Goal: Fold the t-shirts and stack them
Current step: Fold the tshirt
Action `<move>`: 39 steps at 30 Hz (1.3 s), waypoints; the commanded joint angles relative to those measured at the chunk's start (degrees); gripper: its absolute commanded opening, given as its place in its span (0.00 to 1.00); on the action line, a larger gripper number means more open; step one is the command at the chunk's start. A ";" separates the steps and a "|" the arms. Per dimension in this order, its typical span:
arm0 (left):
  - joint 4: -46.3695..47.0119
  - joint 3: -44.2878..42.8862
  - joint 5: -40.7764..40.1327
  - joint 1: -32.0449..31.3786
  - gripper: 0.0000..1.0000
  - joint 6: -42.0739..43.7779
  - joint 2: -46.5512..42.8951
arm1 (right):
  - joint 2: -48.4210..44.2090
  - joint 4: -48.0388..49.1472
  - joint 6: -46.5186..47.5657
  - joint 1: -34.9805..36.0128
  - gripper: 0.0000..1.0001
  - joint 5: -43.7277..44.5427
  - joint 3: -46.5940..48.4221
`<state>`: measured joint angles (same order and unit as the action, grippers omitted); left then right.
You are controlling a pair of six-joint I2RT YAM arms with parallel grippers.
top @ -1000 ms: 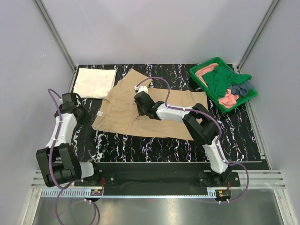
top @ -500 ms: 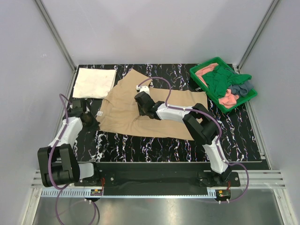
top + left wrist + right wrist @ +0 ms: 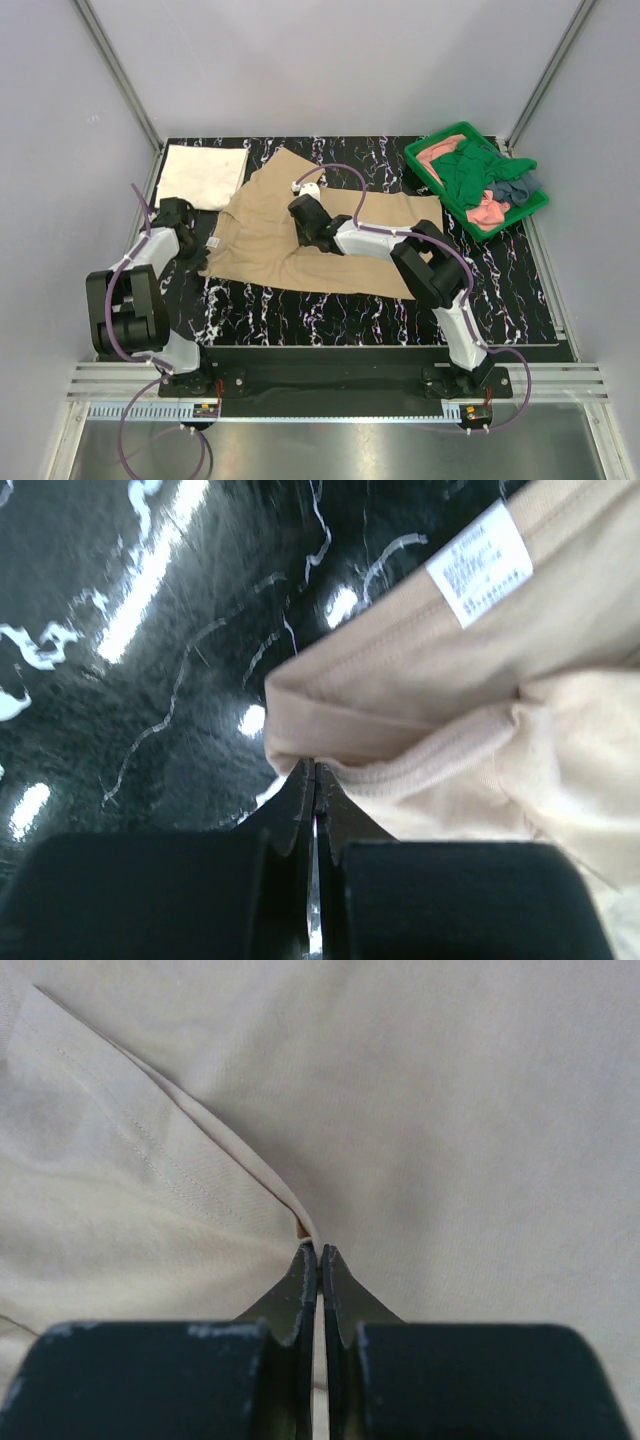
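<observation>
Left pincer and right pincer both clenched on tan t-shirt. Lift together, keeping your fold edge straight.

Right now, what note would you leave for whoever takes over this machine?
Left tool: shut on the tan t-shirt at its left edge, by the label.
Right tool: shut on a pinch of that shirt's middle.
Done: cream-white t-shirt folded, far left.
Left to do: fold the tan one, then the dark green, salmon-pink and grey-blue ones heaped in the green tray; stack all.
</observation>
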<state>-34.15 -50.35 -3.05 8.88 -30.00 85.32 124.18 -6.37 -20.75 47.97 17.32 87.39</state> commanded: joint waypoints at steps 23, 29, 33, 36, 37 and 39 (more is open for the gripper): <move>1.72 -3.80 -5.39 -0.10 0.00 -1.64 8.37 | -13.26 -5.66 -2.01 -1.73 0.38 -1.32 -4.43; 0.84 -2.48 -5.04 -0.10 0.00 -1.12 6.18 | -17.82 -10.94 -8.86 -1.73 0.34 -6.77 -9.32; -0.39 -1.07 -6.09 -0.01 0.00 -0.94 5.47 | -21.60 -11.91 -13.95 -2.08 0.30 -6.60 -16.45; -0.74 0.68 -6.00 -0.01 0.00 -1.38 5.21 | -24.33 -12.26 -15.89 -2.61 0.29 -6.42 -21.64; -0.65 1.12 -6.61 0.08 0.00 -1.55 5.12 | -25.38 -12.35 -16.25 -2.70 0.29 -5.99 -22.78; -0.65 1.92 -6.97 0.08 0.00 -1.82 5.21 | -26.09 -12.61 -17.21 -3.57 0.28 -5.55 -26.04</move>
<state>-32.82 -50.94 -7.33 8.88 -31.44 90.83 101.47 -17.45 -34.15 45.80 11.25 64.29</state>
